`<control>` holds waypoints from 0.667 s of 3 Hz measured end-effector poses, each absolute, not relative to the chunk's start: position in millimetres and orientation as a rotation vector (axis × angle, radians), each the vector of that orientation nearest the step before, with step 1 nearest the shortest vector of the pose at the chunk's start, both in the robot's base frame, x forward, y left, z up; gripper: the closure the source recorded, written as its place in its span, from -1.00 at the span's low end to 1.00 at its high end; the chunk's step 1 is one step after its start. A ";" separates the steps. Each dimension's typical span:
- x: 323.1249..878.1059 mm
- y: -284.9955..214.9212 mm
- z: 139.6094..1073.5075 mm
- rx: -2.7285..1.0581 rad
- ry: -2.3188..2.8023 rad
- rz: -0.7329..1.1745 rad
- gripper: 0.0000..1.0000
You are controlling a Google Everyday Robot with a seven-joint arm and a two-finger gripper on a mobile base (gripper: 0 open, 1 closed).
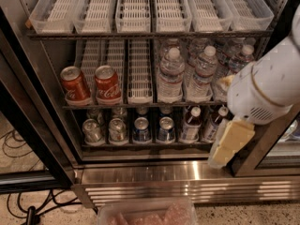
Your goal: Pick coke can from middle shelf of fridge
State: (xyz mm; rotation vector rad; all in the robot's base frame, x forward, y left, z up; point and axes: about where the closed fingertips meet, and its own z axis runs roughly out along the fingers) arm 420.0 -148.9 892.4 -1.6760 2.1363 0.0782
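Observation:
Two red coke cans stand side by side at the left front of the middle shelf, a dark rack with white slotted lanes inside the open fridge. Clear water bottles fill the right half of that shelf. My white arm comes in from the right and covers the rightmost bottles. My gripper, with pale yellow fingers, hangs below it in front of the lower right corner of the fridge opening, far right of the cans and lower than them.
The top rack holds wide clear plastic bins. The bottom shelf holds silver cans, blue-and-silver cans and small bottles. A dark door frame stands at the left, with cables on the floor. A clear tray is at the bottom.

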 end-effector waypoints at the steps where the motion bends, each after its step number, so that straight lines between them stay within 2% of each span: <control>1: 410.7 -111.4 863.8 -1.730 2.026 0.177 -1.00; 2: 409.9 -109.3 864.1 -1.740 2.014 0.178 -1.00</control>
